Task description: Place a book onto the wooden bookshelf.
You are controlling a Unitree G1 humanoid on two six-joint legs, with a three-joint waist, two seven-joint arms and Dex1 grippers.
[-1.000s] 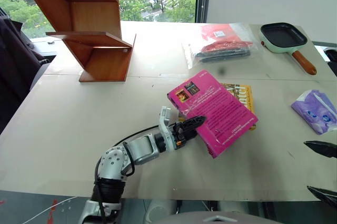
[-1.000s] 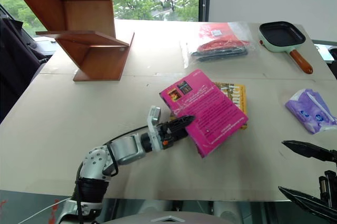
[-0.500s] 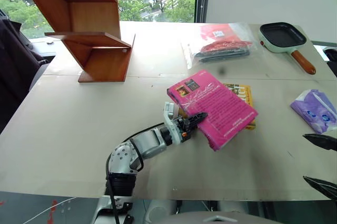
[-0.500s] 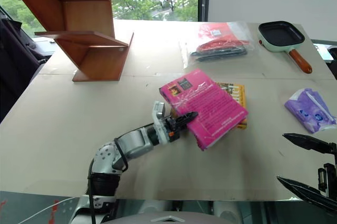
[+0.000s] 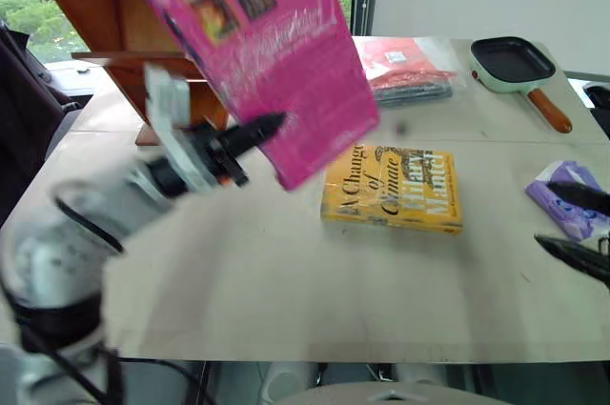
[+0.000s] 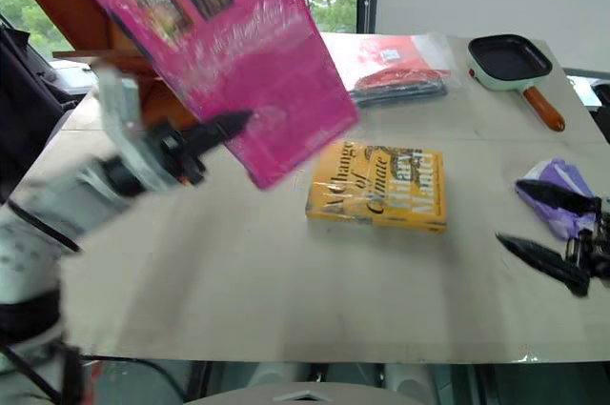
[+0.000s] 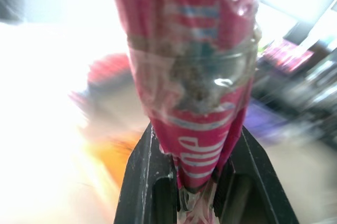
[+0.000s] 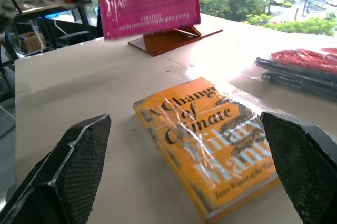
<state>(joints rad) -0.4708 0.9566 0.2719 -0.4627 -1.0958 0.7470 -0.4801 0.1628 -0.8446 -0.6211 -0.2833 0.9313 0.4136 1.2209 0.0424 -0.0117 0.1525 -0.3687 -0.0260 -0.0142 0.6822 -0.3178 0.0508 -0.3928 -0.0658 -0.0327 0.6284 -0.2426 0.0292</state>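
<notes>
Left fingers (image 5: 250, 131) clamped on the book's (image 5: 267, 52) lower edge, book raised off the counter (image 5: 286, 291) in upper left of frame, overlapping the wooden bookshelf (image 5: 91, 5) | right fingers (image 6: 558, 262) spread wide, empty, right edge | yellow book (image 5: 396, 188) flat at centre

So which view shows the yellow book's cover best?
The right wrist view: the yellow book sits close between the open right end effector fingers, title readable. Both eye views show it whole but farther off; the left wrist view shows an orange blur.
</notes>
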